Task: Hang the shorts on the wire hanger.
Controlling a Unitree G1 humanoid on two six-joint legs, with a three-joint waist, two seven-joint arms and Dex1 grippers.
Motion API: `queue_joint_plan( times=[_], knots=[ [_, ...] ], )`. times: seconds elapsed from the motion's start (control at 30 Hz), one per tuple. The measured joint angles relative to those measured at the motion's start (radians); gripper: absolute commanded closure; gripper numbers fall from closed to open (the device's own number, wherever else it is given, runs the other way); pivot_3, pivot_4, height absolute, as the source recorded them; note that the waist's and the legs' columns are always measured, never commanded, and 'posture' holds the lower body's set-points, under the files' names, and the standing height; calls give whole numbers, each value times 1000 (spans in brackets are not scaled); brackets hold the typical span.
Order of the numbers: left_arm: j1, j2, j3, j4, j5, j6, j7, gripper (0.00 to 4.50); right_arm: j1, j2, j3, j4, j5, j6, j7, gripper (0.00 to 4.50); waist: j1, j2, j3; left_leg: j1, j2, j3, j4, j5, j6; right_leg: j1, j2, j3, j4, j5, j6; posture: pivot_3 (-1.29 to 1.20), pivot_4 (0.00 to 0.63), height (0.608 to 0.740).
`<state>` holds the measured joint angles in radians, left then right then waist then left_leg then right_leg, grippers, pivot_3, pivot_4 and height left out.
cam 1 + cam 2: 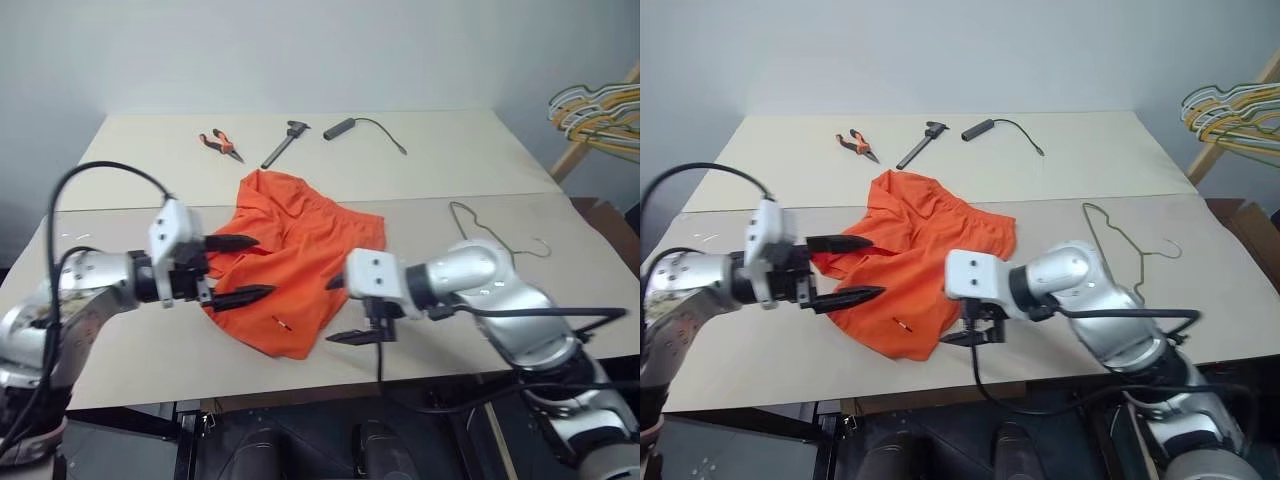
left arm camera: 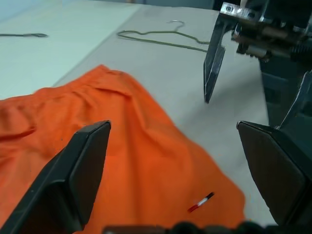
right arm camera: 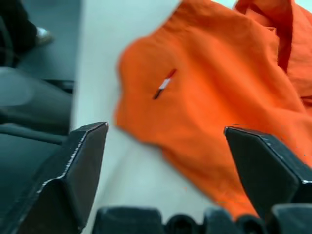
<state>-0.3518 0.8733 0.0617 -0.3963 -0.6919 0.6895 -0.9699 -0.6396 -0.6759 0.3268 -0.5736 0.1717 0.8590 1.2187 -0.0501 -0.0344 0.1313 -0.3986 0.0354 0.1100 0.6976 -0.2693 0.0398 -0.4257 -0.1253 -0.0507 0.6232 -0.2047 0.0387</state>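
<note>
The orange shorts (image 1: pixel 290 250) lie crumpled on the table's near half, with a small white and red tag (image 3: pixel 164 84) near the front hem. My left gripper (image 1: pixel 262 266) hovers open over their left side, its fingers (image 2: pixel 78 175) wide apart with nothing between them. My right gripper (image 1: pixel 336 310) is open too, raised just off the shorts' right front edge and pointing left toward the other gripper. One of its fingers (image 2: pixel 213 68) shows in the left wrist view. The thin wire hanger (image 1: pixel 490 235) lies flat on the table to the right, behind my right arm.
Orange-handled pliers (image 1: pixel 220 143), a black tool (image 1: pixel 285 143) and a black corded device (image 1: pixel 345 127) lie on the far half of the table (image 1: pixel 130 330). Coloured hangers (image 1: pixel 600 115) hang on a wooden rack at the far right. The table's front edge is just below the shorts.
</note>
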Motion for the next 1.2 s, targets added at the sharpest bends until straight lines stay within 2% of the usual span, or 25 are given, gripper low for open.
queue_joint_plan(
  times=[0.13, 0.33, 0.5, 0.6, 0.73, 0.9, 1.07, 1.1, 1.2],
  knots=[
    [-60, 5, -146, -67, -17, 210, 54, 0, 39, -92, -48, -3, 31, -2, -10, 32, -14, 0, 0, 0, 0, -1, 0, -1, 2, -1, 0, 1, 0, 0, 0, -192, 128, 740],
    [-145, 23, -341, -161, 2, 521, 176, 0, 63, -144, -71, 4, 50, -8, -47, 32, -33, 1, 2, 1, 0, -2, 0, -1, 2, -1, 0, 4, 1, -1, 1, -207, 145, 740],
    [-152, -142, -430, -173, 98, 669, 392, 0, 68, -153, -80, 2, 80, -8, -82, 32, -29, 1, 4, 1, -1, -2, 0, -2, 3, 0, 0, 4, 1, -1, 1, -219, 146, 740],
    [-159, -168, -465, -192, 150, 681, 465, 0, 76, -159, -86, -5, 88, -8, -103, 32, -22, 1, 4, 2, -1, -2, 0, -2, 3, 0, 0, 4, 1, -1, 1, -223, 140, 740],
    [-171, -165, -526, -198, 219, 659, 511, 905, 95, -168, -105, -15, 110, -8, -118, 0, -21, 1, 4, 5, -1, -2, 0, -2, 3, 3, 0, 4, 1, -1, 1, -230, 134, 740],
    [-174, -127, -557, -197, 241, 611, 490, 2593, 102, -181, -112, -26, 129, -8, -136, 0, -25, 2, 4, 7, -1, -1, -1, -2, 3, 3, 0, 6, 1, -1, 0, -229, 128, 740],
    [-173, -45, -555, -178, 261, 556, 442, 4235, 104, -196, -121, -23, 140, -8, -151, 0, -31, 2, 4, 7, -1, 0, -1, -2, 3, 2, 0, 7, 1, -1, 0, -211, 121, 740],
    [-170, -17, -552, -176, 265, 538, 425, 4462, 105, -196, -122, -19, 146, -10, -152, 0, -34, 2, 4, 7, -1, 0, -1, -2, 3, 2, 0, 7, 1, -1, 0, -204, 116, 740],
    [-135, 84, -544, -165, 291, 434, 348, 4462, 109, -196, -124, 4, 145, -33, -160, 0, -45, 2, 4, 7, 0, 0, -2, -2, 3, 2, 0, 7, 1, -1, 0, -192, 110, 740]
  ],
)
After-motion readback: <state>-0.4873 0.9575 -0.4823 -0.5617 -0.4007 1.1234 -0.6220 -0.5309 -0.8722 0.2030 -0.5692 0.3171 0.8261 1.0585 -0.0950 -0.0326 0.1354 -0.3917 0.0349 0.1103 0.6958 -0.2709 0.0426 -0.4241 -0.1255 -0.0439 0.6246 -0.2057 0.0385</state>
